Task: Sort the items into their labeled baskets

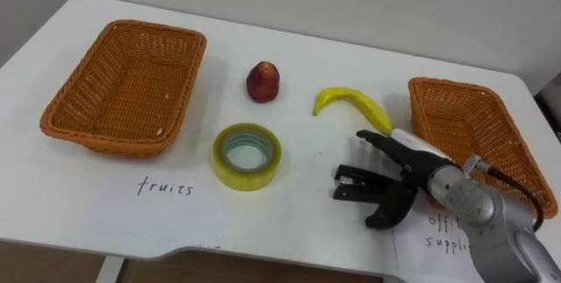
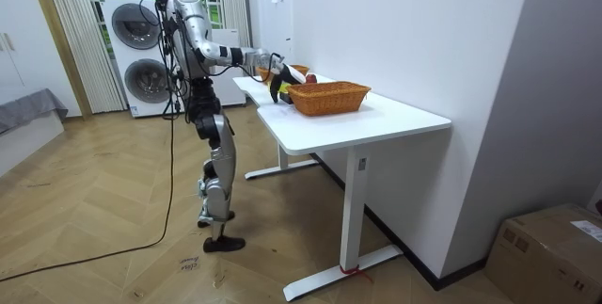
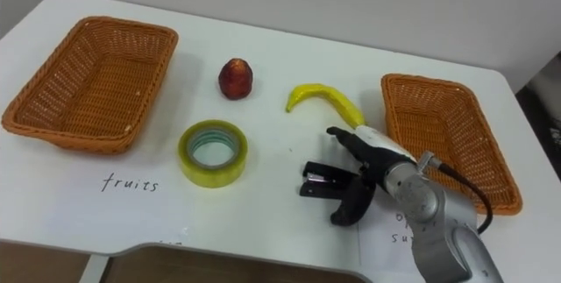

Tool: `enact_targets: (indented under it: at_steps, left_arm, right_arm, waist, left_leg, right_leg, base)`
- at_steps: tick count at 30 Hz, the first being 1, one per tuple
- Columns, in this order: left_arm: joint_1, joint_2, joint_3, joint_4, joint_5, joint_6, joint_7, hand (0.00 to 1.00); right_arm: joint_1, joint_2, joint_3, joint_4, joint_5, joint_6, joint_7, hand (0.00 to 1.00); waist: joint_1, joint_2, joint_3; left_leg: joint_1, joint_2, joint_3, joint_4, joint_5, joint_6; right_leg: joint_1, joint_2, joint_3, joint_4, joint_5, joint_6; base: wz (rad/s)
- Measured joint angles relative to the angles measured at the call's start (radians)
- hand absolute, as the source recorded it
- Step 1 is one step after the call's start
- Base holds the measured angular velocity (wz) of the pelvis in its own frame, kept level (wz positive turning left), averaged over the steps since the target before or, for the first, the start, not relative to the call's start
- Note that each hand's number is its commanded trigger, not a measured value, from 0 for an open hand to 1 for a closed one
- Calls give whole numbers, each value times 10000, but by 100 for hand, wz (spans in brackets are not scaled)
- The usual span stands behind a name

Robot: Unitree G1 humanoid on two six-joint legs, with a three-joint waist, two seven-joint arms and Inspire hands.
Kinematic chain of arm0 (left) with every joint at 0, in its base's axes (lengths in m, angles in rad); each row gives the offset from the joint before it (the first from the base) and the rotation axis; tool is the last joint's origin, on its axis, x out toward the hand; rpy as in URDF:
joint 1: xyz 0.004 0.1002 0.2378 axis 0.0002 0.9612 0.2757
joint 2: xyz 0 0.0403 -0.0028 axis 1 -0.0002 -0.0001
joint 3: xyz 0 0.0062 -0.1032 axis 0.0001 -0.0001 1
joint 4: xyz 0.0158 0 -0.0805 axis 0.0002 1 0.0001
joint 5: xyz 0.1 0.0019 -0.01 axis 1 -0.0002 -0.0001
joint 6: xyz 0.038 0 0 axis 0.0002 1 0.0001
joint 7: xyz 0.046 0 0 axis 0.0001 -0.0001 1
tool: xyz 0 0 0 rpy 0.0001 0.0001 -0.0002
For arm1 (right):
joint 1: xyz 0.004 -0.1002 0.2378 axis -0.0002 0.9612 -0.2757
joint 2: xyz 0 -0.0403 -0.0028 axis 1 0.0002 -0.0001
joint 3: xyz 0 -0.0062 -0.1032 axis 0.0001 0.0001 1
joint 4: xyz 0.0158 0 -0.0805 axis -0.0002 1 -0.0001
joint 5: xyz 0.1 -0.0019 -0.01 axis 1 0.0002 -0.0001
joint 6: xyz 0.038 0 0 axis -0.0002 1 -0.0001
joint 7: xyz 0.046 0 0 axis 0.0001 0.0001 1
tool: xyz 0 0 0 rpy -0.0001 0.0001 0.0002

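Left eye view: two woven wicker baskets, orange-brown, rectangular with flared walls, sit on a white tabletop (image 1: 351, 55). I see nothing in the left basket (image 1: 123, 90). Nothing in the right basket (image 1: 478, 134) either.

All the items lie loose between the baskets:
- A red fruit (image 1: 263, 81), rounded with a slightly pointed top, is near the left basket.
- A banana (image 1: 355, 105), yellow and curved, is closer to the right basket.
- A tape roll (image 1: 246, 155), a yellowish translucent ring lying flat, is in front of the red fruit.
- A stapler (image 1: 355, 184), black and flat on the tabletop, is at the front, right of the tape roll.

My right hand (image 1: 412, 165) is over the stapler and unclenched. Its fingers (image 1: 377, 140) reach out straight above the stapler and the thumb is spread below it. I can't tell if it touches.

A paper sheet (image 1: 175, 217) in front of the left basket has "fruits" handwritten on it. A second sheet (image 1: 421, 239) by the right basket has handwriting, but the arm covers most of it, so I read only "off" and "suppl".

Room view: the robot stands at the long side of the tabletop, with stacked washing machines (image 2: 141, 55) behind it.
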Motion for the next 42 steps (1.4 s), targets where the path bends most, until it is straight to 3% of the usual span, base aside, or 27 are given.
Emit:
enact_targets:
  at_steps: [6, 17, 21, 22, 24, 31, 34, 42]
  left_arm:
    - [-26, -13, 2, 0, 2, 157, 77, 0]
    - [-26, -15, 108, 3, 14, 461, 129, 0]
    - [-39, -2, 109, 3, 8, 591, 128, 0]
    - [-41, 8, 110, 3, 9, 619, 127, 0]
    - [-40, 10, 110, 5, 11, 645, 120, 0]
    - [-45, 44, 81, 18, 6, 671, 107, 0]
    - [-94, 92, -84, 18, 5, 669, 75, 0]
    - [-113, 256, -312, 229, 11, 620, 72, 0]
  right_arm:
    - [-26, 4, -60, -6, 3, 201, 197, 0]
    - [-109, 51, -107, -26, -260, 656, 578, 0]
    - [-239, 136, 48, -34, -340, 983, 640, 0]
    - [-249, 133, 127, -42, -341, 1048, 643, 18]
    - [-260, 131, 225, -46, -362, 1080, 672, 100]
    - [-268, 127, 656, -286, -914, 1173, 556, 100]
    - [-250, 216, 709, -340, -1430, 1238, 224, 100]
    - [-227, 265, 1048, -558, -1934, 1273, 76, 100]
  waist:
    - [5, 9, -6]
    - [139, 38, -24]
    - [160, 13, -42]
    - [167, -16, -63]
    - [177, -55, -90]
    - [206, -186, -82]
    - [394, -192, -79]
    - [423, -186, -73]
  left_leg:
    - [4, 10, -1, -1, 2, -2]
    - [23, 32, 25, -2, 9, -14]
    - [35, 39, 26, -4, 12, -18]
    - [37, 42, 25, -5, 12, -20]
    - [40, 45, 25, -5, 13, -21]
    - [57, 51, 29, -7, 15, -24]
    - [44, 50, 32, -11, 14, -23]
    - [39, 45, 30, -45, 13, -25]
  right_leg:
    - [4, -12, -236, -1, 5, -7]
    - [13, 0, -258, -7, 16, -19]
    - [12, 7, -249, 2, 17, -20]
    - [12, 11, -250, 2, 17, -21]
    - [15, 15, -250, 2, 17, -21]
    - [25, 5, -248, 5, 19, -24]
    - [12, 1, -241, 0, 19, -25]
    - [12, 25, -233, -17, 19, -25]
  base:
    - [0]
    - [0]
    - [0]
    - [0]
    - [0]
    - [0]
    - [0]
    - [0]
